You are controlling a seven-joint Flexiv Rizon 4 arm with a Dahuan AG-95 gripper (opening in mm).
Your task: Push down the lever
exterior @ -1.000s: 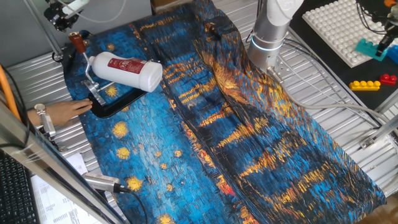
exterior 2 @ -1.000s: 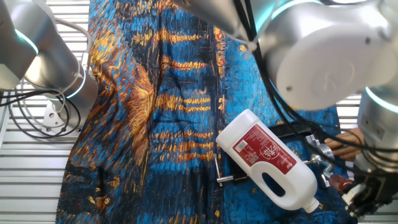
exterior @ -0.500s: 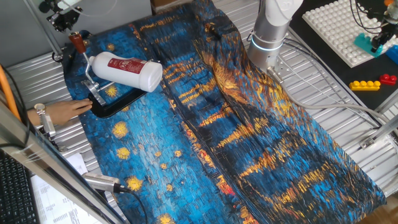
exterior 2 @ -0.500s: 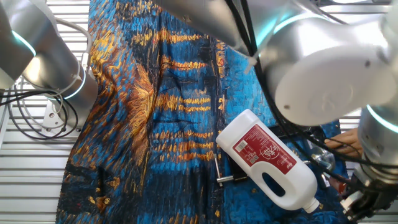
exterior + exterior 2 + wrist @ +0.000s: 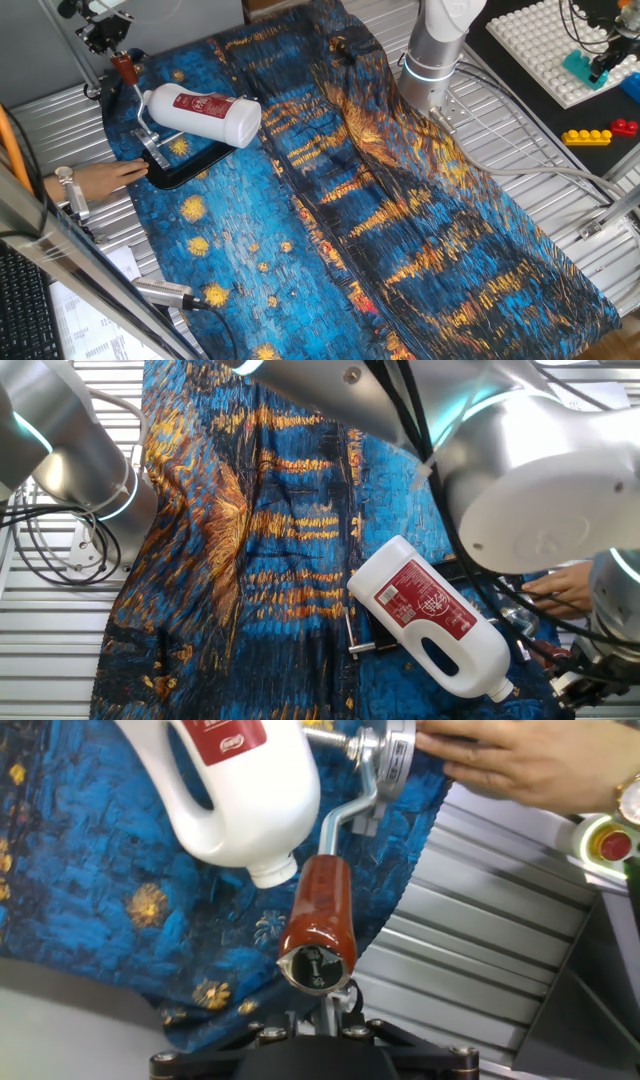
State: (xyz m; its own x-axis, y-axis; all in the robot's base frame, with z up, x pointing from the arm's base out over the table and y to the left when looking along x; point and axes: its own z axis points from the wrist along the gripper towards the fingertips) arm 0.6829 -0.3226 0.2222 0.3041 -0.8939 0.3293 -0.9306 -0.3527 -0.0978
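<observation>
Sitting just behind the red-brown tip of the lever [image 5: 318,925], which rises at the surface's edge beside the white bottle [image 5: 235,790], the end effector [image 5: 335,1005], its jaws nearly closed, could slip off sideways toward the person's hand [image 5: 520,760].

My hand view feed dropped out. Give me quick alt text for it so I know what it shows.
The lever's red-brown handle stands close in front of the camera, its silver bar curving up to the clamp. A white bottle with a red label lies to its left on the blue patterned cloth, and a person's hand rests by the clamp.
</observation>
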